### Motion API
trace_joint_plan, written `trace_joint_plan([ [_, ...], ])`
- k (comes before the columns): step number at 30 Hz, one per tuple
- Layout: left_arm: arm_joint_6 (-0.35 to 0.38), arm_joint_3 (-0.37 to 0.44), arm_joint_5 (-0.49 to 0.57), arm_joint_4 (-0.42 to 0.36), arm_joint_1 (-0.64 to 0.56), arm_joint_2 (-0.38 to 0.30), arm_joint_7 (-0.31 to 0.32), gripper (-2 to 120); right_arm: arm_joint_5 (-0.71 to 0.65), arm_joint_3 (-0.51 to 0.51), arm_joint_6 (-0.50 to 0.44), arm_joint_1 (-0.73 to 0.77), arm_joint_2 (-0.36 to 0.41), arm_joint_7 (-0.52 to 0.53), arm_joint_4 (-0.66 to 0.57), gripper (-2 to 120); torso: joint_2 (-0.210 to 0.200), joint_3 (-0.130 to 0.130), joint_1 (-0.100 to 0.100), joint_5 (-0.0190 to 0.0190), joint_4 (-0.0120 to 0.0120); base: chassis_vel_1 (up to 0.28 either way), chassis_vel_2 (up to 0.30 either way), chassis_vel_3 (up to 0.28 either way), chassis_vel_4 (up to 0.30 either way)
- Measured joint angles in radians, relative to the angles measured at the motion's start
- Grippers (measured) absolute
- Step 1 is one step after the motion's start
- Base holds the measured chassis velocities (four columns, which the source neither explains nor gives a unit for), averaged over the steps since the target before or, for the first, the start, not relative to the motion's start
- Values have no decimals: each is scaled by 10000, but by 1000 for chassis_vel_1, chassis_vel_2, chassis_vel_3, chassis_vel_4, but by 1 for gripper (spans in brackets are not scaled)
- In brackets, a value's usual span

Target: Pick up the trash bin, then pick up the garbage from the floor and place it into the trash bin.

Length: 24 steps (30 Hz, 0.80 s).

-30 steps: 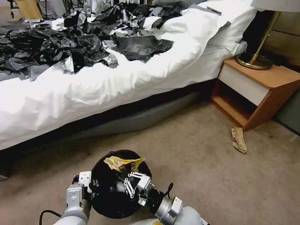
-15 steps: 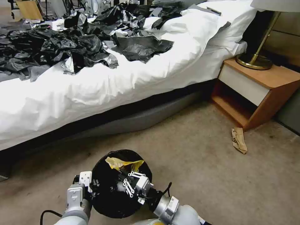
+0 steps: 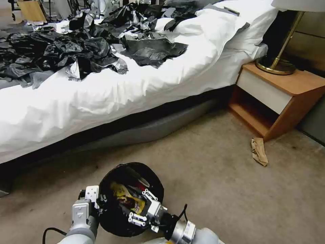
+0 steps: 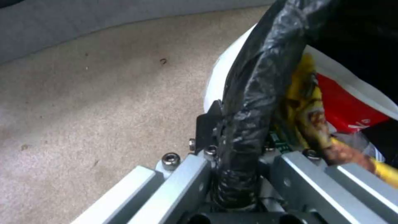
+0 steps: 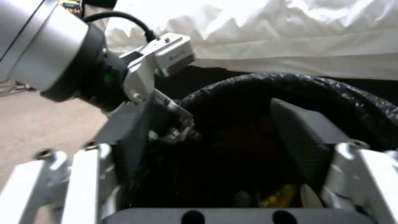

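We are at the drop step: bin (image 3: 130,198) is standing on the floor (image 3: 210,189) near the bed (image 3: 101,98), and a yellow wrapper (image 3: 127,200) lies inside it with a red-white packet (image 4: 348,109). The left tool (image 3: 93,198) is clamped on the bin's rim; in the left wrist view the bag-wrapped rim (image 4: 244,124) runs between its two fingers, so we read it as gripping the bin.

The right tool (image 3: 144,208) sits over the bin mouth at the edge nearest us, fingers spread wide and holding nothing; in the right wrist view both fingers (image 5: 58,183) stand apart on either side of the dark interior, with a bit of yellow low down between them. We judge the wrapper released.

Left on the floor: a brown bag (image 3: 259,151), near the nightstand (image 3: 281,98) corner, well apart from the bin. Next move likely calls for pulling the right arm clear of the bin, then getting within reach of the bag while the left keeps the bin steady.

Right arm comes in low from the frame's bottom edge, wrist bent toward the bin; left arm comes up beside it, tool at the rim's left side.
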State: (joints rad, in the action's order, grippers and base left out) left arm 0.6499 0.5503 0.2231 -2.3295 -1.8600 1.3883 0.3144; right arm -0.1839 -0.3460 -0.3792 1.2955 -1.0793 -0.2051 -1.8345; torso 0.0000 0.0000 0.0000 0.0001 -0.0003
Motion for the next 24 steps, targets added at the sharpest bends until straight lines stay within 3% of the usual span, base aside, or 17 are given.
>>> trace_joint_plan([
  [6, 6, 25, -6, -13, -21, -31, 0, 0, 68, -96, -25, 3, 131, -66, -69, 97, 0, 0, 0, 2, 1, 0, 0, 0, 0],
  [17, 8, 98, -1, 93, 15, -112, -3, 0, 153, 799, -52, -248, 244, -139, -650, 100, 0, 0, 0, 6, -1, 0, 0, 0, 0],
  [24, 10, 165, 17, 110, 19, -173, -12, 0, 101, 1685, -69, -163, 220, 735, -1228, 100, 0, 0, 0, 0, 1, 0, 0, 0, 0],
])
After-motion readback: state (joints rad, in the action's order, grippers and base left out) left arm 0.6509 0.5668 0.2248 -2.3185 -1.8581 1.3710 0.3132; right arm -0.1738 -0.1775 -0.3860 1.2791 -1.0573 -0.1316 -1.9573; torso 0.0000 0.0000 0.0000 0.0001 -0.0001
